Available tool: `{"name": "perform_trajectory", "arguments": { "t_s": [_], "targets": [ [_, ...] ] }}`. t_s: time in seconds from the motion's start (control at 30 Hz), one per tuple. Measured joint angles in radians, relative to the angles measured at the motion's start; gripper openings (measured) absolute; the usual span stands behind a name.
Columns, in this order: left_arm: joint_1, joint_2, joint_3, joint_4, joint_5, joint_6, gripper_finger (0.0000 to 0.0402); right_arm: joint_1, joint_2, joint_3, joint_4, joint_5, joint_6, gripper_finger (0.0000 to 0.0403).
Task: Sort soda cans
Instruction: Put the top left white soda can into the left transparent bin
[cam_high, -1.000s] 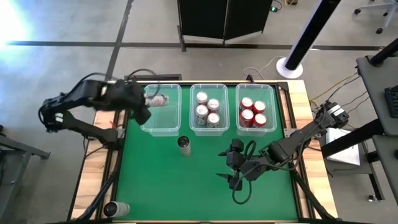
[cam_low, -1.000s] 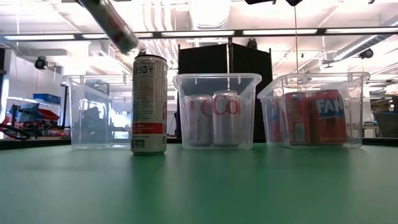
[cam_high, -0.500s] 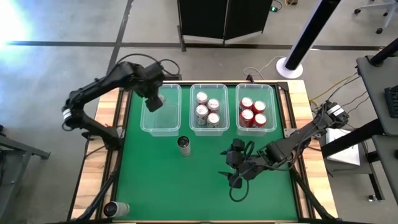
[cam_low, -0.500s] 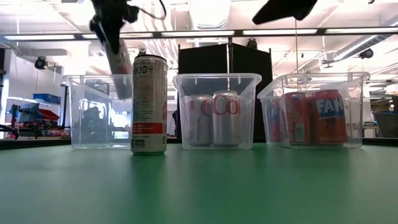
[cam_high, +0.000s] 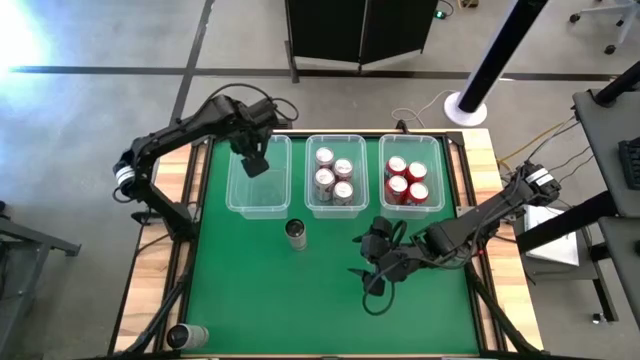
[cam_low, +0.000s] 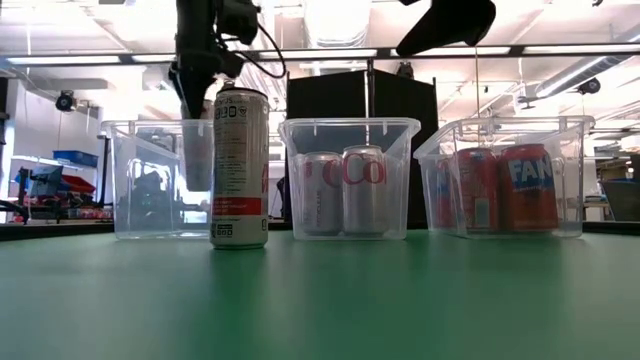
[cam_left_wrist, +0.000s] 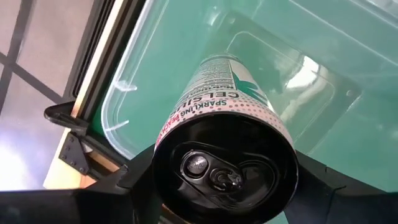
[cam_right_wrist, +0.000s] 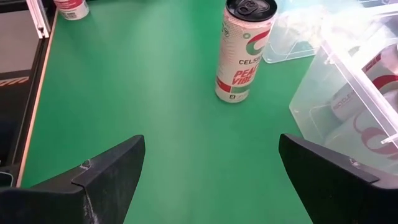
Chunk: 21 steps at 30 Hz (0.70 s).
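Observation:
My left gripper (cam_high: 254, 162) is above the left clear bin (cam_high: 262, 200), shut on a tall white soda can (cam_left_wrist: 217, 93) with a black top. The can reaches down into the bin (cam_low: 197, 160). A like tall can (cam_high: 296, 234) stands upright on the green mat in front of the bins. Another can (cam_high: 187, 336) stands at the table's near left corner. Silver-white cans (cam_high: 334, 174) fill the middle bin and red cans (cam_high: 406, 180) the right bin. My right gripper (cam_right_wrist: 211, 180) hovers open over the mat's right half, nothing between its fingers. My left gripper pinches the tall can's wall just under its black top (cam_left_wrist: 273, 121) between its two fingers (cam_left_wrist: 140, 180), one on each side. The fingers come from above, pointing down. The can hangs nearly upright below them, its lower end inside the bin and clear of the bin's floor.
The three clear bins stand in a row along the mat's far edge. Wooden table rims (cam_high: 160, 260) run along both sides. Open green mat (cam_high: 260, 300) lies near the front, between the two standing cans.
My left gripper has carried the tall can from beside the left bin toward the table's right, over that bin. It has turned the can from lying slanted to nearly upright and lowered it into the bin.

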Motion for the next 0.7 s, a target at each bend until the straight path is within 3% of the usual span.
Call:
{"name": "perform_trajectory", "arguments": {
  "t_s": [0.7],
  "targets": [
    [0.059, 0.001, -0.215, 0.18, 0.021, -0.004, 0.0229, 0.0, 0.0, -0.014, 0.0, 0.0, 0.032, 0.0365]
  ]
}}
